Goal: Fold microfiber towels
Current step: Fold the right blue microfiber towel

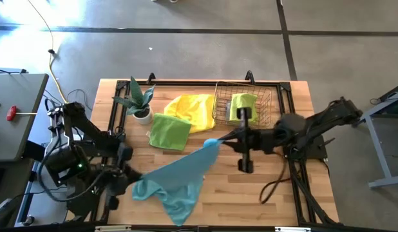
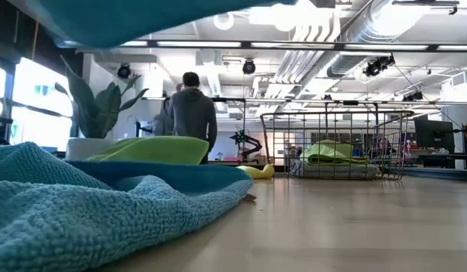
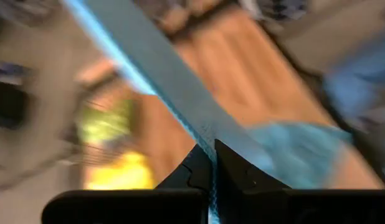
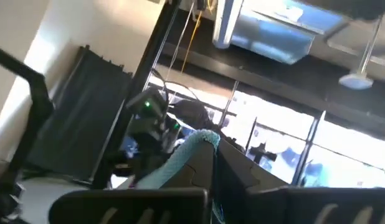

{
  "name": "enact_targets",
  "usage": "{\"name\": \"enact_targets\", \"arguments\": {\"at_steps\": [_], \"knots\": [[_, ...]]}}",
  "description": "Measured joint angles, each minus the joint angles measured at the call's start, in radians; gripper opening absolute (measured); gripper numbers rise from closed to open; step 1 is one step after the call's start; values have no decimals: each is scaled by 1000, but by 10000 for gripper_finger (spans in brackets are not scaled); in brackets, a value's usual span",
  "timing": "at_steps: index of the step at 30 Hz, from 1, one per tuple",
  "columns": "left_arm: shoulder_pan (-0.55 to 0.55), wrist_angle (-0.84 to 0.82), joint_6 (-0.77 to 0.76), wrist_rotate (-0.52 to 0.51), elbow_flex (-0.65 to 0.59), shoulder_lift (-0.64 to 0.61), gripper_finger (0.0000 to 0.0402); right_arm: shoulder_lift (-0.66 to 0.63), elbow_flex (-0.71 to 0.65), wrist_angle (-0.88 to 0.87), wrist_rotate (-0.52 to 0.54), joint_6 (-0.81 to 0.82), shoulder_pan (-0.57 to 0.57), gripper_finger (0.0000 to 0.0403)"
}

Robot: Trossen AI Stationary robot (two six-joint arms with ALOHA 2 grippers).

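Both grippers, left (image 1: 130,173) and right (image 1: 216,140), clamp the teal towel (image 1: 176,177). Potted plant (image 1: 140,102), green towel (image 1: 169,131), yellow towel (image 1: 194,109), wire basket (image 1: 247,106) behind on wooden table (image 1: 250,187); person (image 2: 192,113) in room.

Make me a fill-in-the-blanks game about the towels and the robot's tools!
1. Both tools are pinching the ____ towel.
2. The wire basket holds a ____ towel.
3. The yellow towel lies between the basket and the potted ____.
4. The right tool holds its corner of the towel ____ the table.

Missing words: teal blue; green; plant; above
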Motion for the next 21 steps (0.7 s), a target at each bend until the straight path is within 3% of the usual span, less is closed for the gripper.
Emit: {"name": "enact_targets", "arguments": {"at_steps": [2,4,13,17,21], "knots": [[18,32,33,-83,0,0,0,-33,0,-80,17,45,10,0],[45,57,37,-86,0,0,0,-71,0,-207,51,94,23,0],[213,82,-90,83,-1,47,0,-154,0,-793,191,427,96,0],[315,83,-68,218,-1,119,0,-148,0,-1011,224,592,129,0],[410,82,-13,278,-1,207,0,-145,0,-1209,294,755,157,0]]}}
